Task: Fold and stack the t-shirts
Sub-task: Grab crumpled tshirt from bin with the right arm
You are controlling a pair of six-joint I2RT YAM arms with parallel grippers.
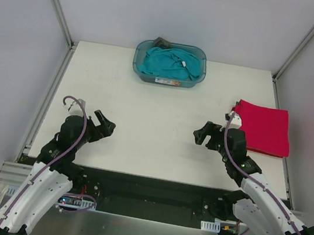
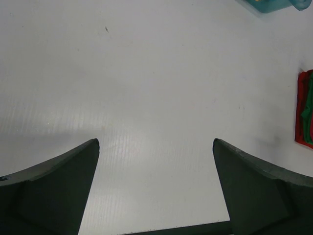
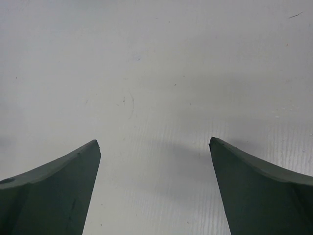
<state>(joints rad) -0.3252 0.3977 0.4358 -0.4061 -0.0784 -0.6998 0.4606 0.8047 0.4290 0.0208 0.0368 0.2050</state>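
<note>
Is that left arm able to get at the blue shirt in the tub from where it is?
Probably, at a stretch. Only bare table lies between the left gripper and the tub, which is open-topped; the shirt lies uncovered.

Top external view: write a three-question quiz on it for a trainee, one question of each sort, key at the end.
1. True or false: the red t-shirt lies folded flat on the table, on the right arm's side.
2. Where is the teal t-shirt? A. bunched inside the plastic tub at the far edge. B. spread flat under the left arm. C. stacked on the red one.
3. Fill in the missing word: the left gripper and the right gripper are both ____ and hold nothing.

Key: 1 true; 2 A; 3 open.
</note>
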